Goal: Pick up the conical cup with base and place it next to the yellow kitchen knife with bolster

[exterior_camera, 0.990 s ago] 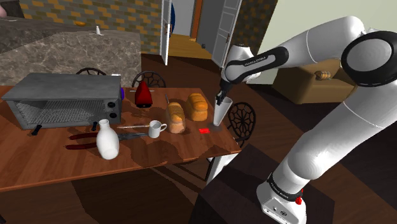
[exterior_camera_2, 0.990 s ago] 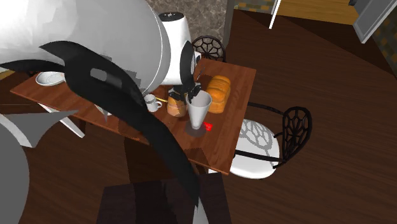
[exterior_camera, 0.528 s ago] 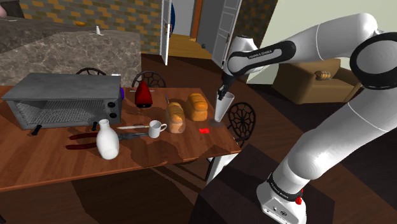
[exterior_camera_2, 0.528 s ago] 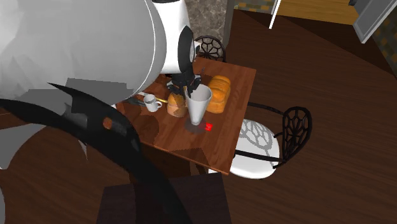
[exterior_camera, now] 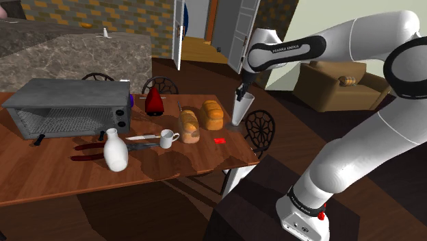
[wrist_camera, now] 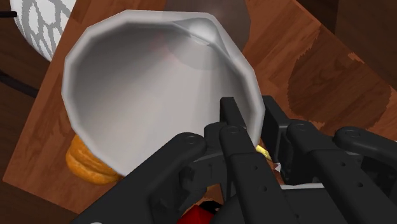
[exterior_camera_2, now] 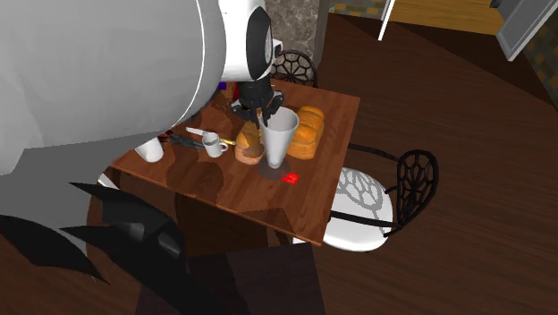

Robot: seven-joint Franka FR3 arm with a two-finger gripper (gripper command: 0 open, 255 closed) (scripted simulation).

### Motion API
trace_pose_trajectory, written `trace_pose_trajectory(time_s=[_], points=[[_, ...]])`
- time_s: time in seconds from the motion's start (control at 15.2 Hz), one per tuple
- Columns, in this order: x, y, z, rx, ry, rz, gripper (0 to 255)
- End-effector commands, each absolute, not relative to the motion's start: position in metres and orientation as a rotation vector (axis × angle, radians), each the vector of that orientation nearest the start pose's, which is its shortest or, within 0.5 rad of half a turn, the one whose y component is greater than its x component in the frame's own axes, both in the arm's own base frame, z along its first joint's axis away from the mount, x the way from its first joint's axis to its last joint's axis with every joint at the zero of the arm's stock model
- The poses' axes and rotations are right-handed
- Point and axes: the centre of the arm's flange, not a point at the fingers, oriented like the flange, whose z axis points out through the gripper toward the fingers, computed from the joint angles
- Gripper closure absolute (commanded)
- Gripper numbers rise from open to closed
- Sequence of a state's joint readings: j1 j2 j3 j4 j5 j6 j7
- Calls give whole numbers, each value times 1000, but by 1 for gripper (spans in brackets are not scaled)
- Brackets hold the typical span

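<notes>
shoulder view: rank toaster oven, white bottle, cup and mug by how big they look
toaster oven
white bottle
cup, though it is farther off, so its place against the bottle is unsure
mug

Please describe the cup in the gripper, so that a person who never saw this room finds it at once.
Find the long wooden table, then the two bread loaves toward the shoulder view's right. Beside them the black gripper pinches the rim of a pale grey cup: a tall, handle-less cone, unlike the small handled mug.

cup (exterior_camera: pixel 241 109) above table (exterior_camera: pixel 41 174) | loaves (exterior_camera: pixel 213 114) beside it | mug (exterior_camera: pixel 166 139) between loaves and bottle (exterior_camera: pixel 115 152)
</notes>
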State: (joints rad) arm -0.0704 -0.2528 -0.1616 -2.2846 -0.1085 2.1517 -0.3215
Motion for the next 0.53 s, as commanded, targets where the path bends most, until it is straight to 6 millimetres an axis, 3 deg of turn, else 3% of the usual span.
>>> trace_pose_trajectory(time_s=[0.0,0.33,0.46], points=[[467,-118,476,-3213,-236,-160,255],[467,-118,503,-3213,-236,-160,255],[473,-108,499,-3213,-236,-160,255]])
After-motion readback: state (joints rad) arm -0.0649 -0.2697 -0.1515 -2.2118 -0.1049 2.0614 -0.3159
